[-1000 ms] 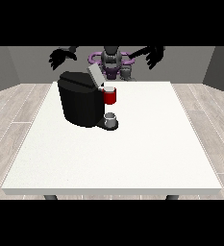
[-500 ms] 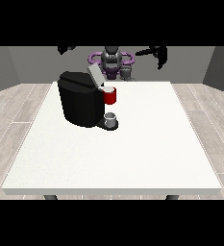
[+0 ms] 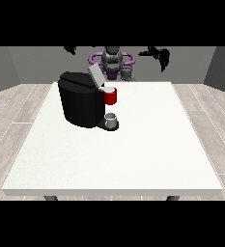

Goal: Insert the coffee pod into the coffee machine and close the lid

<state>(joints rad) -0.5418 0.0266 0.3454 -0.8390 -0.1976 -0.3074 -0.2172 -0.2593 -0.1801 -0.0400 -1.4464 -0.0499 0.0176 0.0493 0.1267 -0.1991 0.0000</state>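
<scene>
Now only hand at view's left higher vs 0.5 s ago; hand at view's right point(image 3: 161, 54) fingers hang relaxed; other hand point(image 3: 70, 49) unclear.

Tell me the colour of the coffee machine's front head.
Red, on the coffee machine, seen in the front view.

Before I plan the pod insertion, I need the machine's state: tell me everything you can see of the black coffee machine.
The black coffee machine is a matte, rounded block standing upright on the large white table, at the view's left near the far edge. Its grey lid is tilted open. A red head juts from its front towards the view's right, above a small grey cup on the dark base. No robot hand touches it.
</scene>
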